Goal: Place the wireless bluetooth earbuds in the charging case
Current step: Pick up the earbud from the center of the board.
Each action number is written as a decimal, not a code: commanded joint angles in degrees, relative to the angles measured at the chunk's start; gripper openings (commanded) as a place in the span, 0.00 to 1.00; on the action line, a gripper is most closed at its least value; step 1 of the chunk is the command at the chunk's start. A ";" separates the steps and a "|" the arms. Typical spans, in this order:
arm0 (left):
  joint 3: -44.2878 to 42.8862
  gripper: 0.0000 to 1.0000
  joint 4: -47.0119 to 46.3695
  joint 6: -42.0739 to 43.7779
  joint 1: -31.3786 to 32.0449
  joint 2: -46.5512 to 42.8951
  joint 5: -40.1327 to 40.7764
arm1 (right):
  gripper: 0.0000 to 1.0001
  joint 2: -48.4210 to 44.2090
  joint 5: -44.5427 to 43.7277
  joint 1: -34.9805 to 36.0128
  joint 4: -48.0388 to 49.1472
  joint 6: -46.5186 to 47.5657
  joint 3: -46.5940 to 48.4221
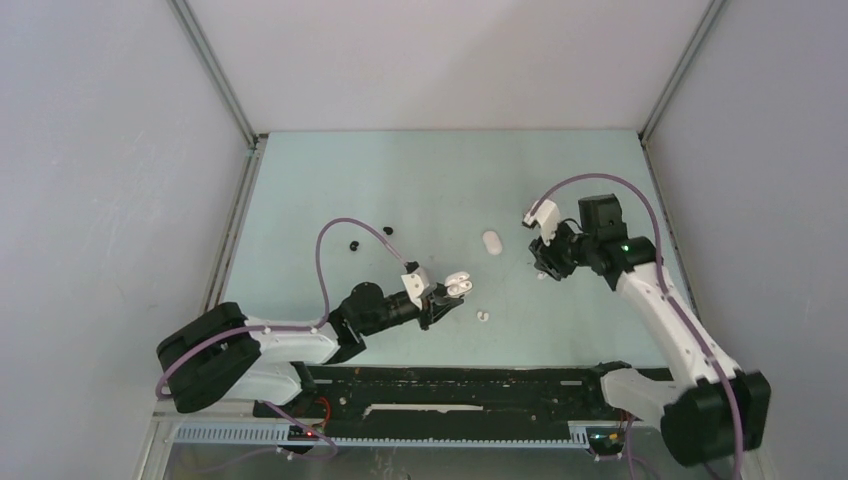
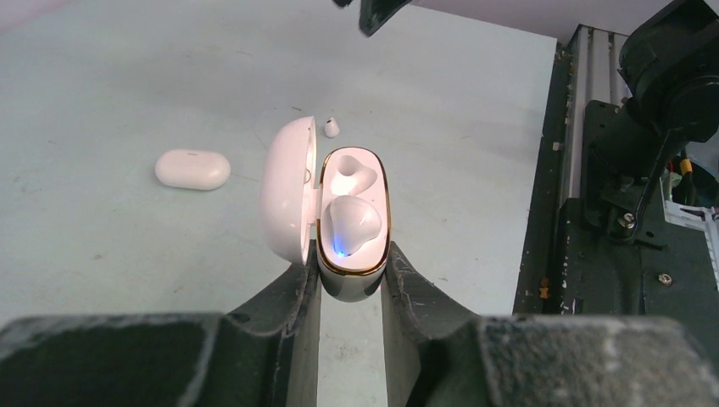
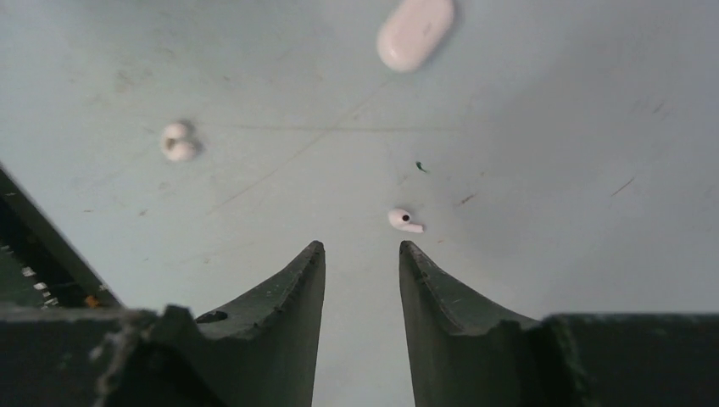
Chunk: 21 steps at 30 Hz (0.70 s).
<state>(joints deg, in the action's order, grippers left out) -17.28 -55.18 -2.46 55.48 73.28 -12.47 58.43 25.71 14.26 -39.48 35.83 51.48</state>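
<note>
Holding the open charging case is your left gripper, clamped on the case's lower end at the centre of the left wrist view. The lid is swung left, and a seated bud glows in the lower socket. Your right gripper hangs over the table with jaws apart and empty. The loose white earbud appears just beyond the right-hand fingertip, not between the two. If you close from here you'll likely close on air, because it's well below the fingers. Centre over it first. A bump could also knock the lid shut.
</note>
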 commanded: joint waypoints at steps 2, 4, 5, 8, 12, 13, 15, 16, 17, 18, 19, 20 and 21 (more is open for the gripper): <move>0.93 0.00 -5.49 0.90 -0.11 0.30 0.17 | 0.38 12.46 -6.84 -4.21 4.87 1.54 1.70; 0.94 0.00 -5.55 0.88 -0.11 0.15 -0.19 | 0.37 17.76 -9.64 -4.87 6.69 4.47 2.46; 1.03 0.00 -5.60 0.92 -0.19 0.04 -0.26 | 0.37 20.11 -10.57 -5.25 7.50 5.22 3.01; 1.21 0.00 -5.86 0.76 -0.28 -0.18 -0.40 | 0.37 27.01 -11.02 -6.50 9.03 6.99 5.14; 1.31 0.00 -6.26 0.54 -0.37 -0.05 -0.73 | 0.41 32.76 -13.72 -6.72 12.97 9.54 6.20; 1.29 0.00 -6.26 0.45 -0.38 -0.03 -0.87 | 0.41 34.12 -13.90 -6.86 13.05 10.04 6.70; 1.16 0.00 -6.26 0.54 -0.42 0.08 -1.05 | 0.42 36.22 -14.17 -6.77 12.76 10.85 7.69; 1.19 0.00 -6.26 0.53 -0.46 0.09 -1.06 | 0.42 36.85 -14.20 -6.79 13.09 10.98 7.90; 1.19 0.00 -6.26 0.50 -0.45 0.10 -1.07 | 0.42 37.33 -14.16 -6.76 13.27 11.19 7.93; 1.19 0.00 -6.26 0.45 -0.46 0.01 -1.07 | 0.42 37.89 -14.07 -6.79 13.14 11.53 7.93; 1.19 0.00 -6.26 0.49 -0.53 -0.04 -1.07 | 0.43 38.26 -13.91 -6.78 12.92 11.97 7.86; 1.17 0.00 -6.26 0.51 -0.55 0.01 -1.02 | 0.43 38.58 -13.67 -6.78 12.48 12.32 7.91; 1.26 0.00 -6.26 0.52 -0.51 -0.02 -1.04 | 0.43 38.89 -13.41 -6.75 11.83 12.64 7.86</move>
<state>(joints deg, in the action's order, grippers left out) -16.38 -58.17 -2.52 55.31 73.60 -12.71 96.25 12.34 7.64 -28.16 45.91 57.19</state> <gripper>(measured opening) 0.282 0.423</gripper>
